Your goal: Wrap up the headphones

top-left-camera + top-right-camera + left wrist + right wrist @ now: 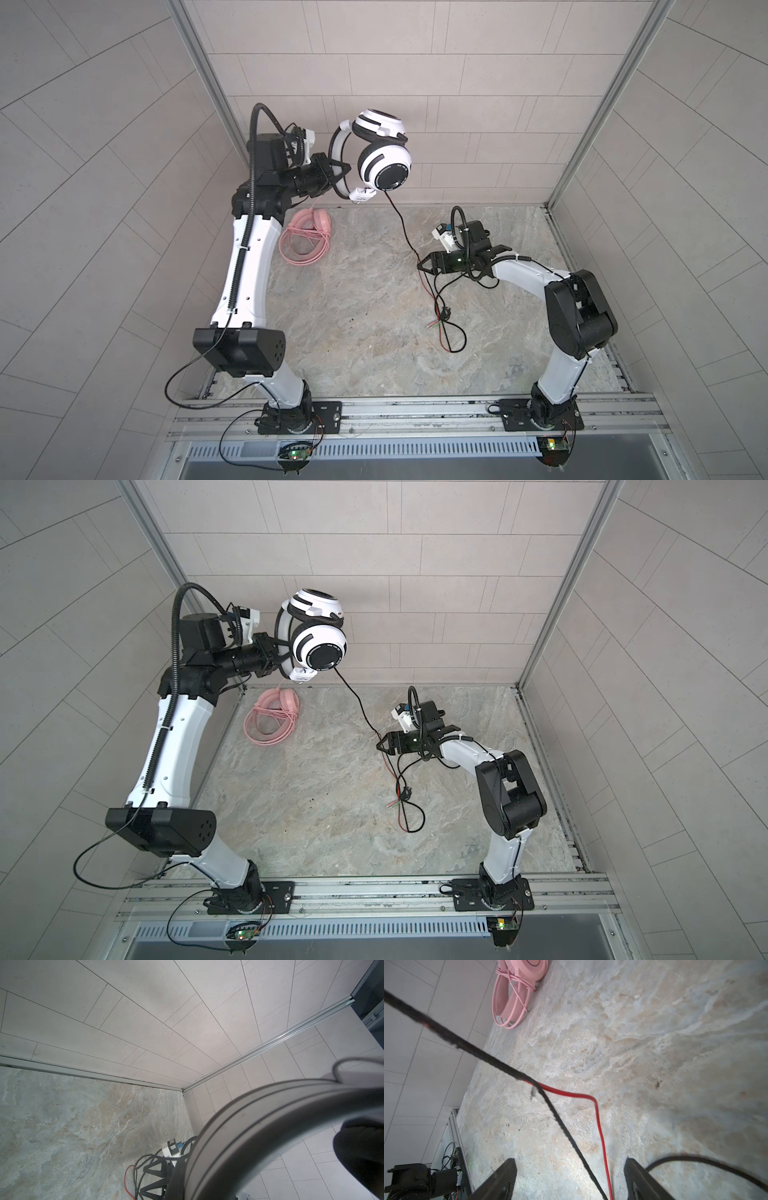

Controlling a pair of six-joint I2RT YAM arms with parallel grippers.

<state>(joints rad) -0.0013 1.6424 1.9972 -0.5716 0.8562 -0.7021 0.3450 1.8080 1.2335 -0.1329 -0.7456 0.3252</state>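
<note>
Left hand [338, 172] held white-and-black headphones [384, 166] by headband, upper centre. Right hand [570, 1160] stood wide, black cable [488, 1059] loose between jaws. Ungripped, it could drop and tangle.

Black cable [496, 1061] and red wire [600, 1126] pass between right hand's [570, 1160] spread fingers [500, 1180]

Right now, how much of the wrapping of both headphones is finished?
Done: the pink headset lies on the table with its cable wound around it. In hand: the left jaws hold the white-and-black headset up by its headband. Left: its black cable hangs unwound, passes between the open right jaws and lies loose on the table.
</note>
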